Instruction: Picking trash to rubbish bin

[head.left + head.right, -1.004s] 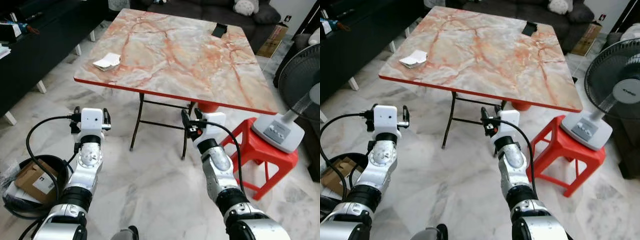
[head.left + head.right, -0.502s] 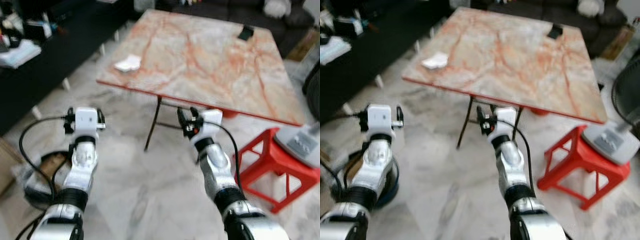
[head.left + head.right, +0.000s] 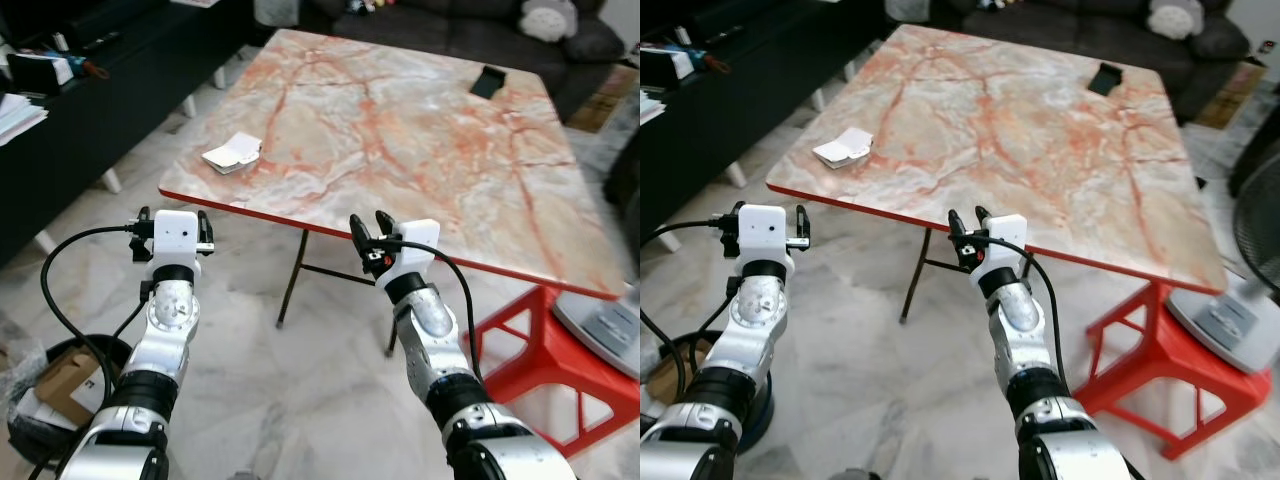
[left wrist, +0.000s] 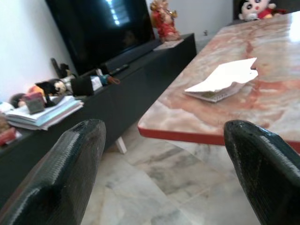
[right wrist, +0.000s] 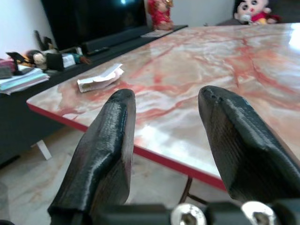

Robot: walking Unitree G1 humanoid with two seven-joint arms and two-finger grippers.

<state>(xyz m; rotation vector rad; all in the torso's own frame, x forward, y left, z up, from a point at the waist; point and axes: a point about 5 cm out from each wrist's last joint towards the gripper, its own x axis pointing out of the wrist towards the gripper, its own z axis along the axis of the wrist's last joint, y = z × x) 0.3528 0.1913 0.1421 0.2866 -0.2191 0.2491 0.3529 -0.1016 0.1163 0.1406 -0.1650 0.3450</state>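
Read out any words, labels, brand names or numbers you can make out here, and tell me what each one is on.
No text can be read.
White label on the cardboard box in the bin: too small to read.
Folded paper on the table: no print legible.
Items on the black cabinet: too blurred to read.
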